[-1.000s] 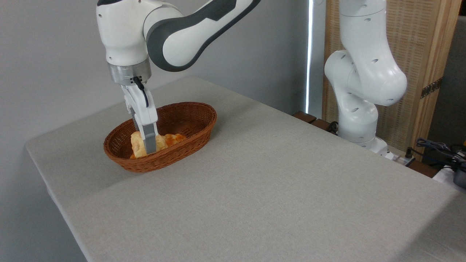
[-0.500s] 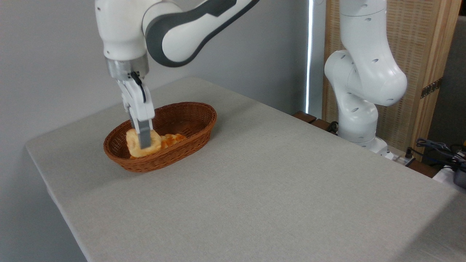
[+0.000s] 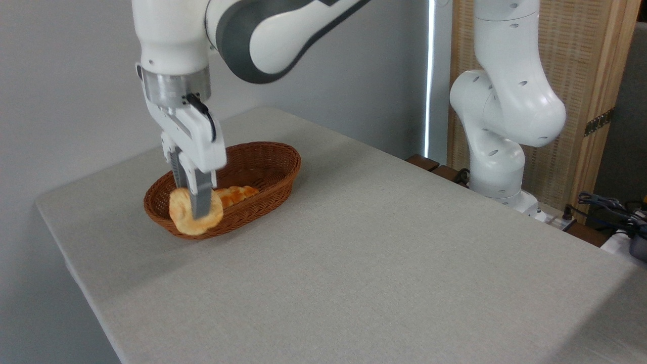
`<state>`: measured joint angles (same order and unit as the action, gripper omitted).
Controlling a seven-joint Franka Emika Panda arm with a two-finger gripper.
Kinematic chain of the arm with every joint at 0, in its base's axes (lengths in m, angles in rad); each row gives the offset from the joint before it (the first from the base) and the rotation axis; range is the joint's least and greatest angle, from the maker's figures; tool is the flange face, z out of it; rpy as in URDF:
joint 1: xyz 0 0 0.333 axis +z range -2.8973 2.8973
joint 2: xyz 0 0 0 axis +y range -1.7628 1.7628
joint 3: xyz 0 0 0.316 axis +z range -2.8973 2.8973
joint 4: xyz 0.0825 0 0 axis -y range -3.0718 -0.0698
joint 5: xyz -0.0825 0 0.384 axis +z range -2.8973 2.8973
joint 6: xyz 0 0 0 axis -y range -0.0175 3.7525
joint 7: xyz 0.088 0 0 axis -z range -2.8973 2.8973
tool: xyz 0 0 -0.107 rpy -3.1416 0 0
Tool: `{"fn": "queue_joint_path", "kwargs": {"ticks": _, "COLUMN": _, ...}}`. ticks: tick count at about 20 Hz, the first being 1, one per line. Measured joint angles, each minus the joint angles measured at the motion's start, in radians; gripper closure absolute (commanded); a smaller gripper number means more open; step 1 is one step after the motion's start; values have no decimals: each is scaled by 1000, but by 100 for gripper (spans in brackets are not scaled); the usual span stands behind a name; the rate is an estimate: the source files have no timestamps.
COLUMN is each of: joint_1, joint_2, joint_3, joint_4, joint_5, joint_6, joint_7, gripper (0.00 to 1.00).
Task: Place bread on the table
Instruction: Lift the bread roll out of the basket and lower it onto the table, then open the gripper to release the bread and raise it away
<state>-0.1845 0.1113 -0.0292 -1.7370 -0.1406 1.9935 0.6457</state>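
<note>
The bread (image 3: 183, 215), a small round pale-golden bun, hangs in the air over the near rim of the brown wicker basket (image 3: 263, 161). My gripper (image 3: 198, 211) is shut on it, pointing straight down, and one grey finger (image 3: 200, 199) crosses the front of the bun. The bun is clear of the basket's floor and turned on edge, its flat face toward the camera. The table (image 3: 384, 263), under light grey-beige cloth, spreads out in front of and to the right of the basket.
An orange-brown ridged pastry (image 3: 235, 194) lies inside the basket behind the bun. The white base of the arm (image 3: 498, 151) stands at the table's far right edge. Cables (image 3: 611, 207) lie beyond the right edge. A grey wall runs behind the left side.
The gripper has lifted the bun out of the basket and carried it toward the camera, over the near rim. The bun has turned to show its round face.
</note>
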Motion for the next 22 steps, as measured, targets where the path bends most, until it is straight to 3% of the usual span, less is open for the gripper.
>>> {"fn": "queue_joint_path", "kwargs": {"ticks": 2, "joint_1": 1, "joint_2": 12, "joint_3": 24, "joint_4": -4, "joint_5": 15, "joint_6": -8, "joint_7": 8, "gripper": 3}}
{"fn": "queue_joint_path", "kwargs": {"ticks": 3, "joint_1": 2, "joint_2": 20, "joint_3": 29, "joint_4": -8, "joint_5": 36, "joint_6": -10, "joint_7": 10, "gripper": 0}}
{"fn": "queue_joint_path", "kwargs": {"ticks": 5, "joint_1": 4, "joint_2": 42, "joint_3": 30, "joint_4": -17, "joint_5": 93, "joint_6": -11, "joint_7": 10, "gripper": 0}}
{"fn": "queue_joint_path", "kwargs": {"ticks": 7, "joint_1": 4, "joint_2": 67, "joint_3": 30, "joint_4": -20, "joint_5": 118, "joint_6": -11, "joint_7": 10, "gripper": 0}}
{"fn": "queue_joint_path", "kwargs": {"ticks": 22, "joint_1": 0, "joint_2": 89, "joint_3": 26, "joint_4": -9, "joint_5": 125, "joint_6": -10, "joint_7": 9, "gripper": 0}}
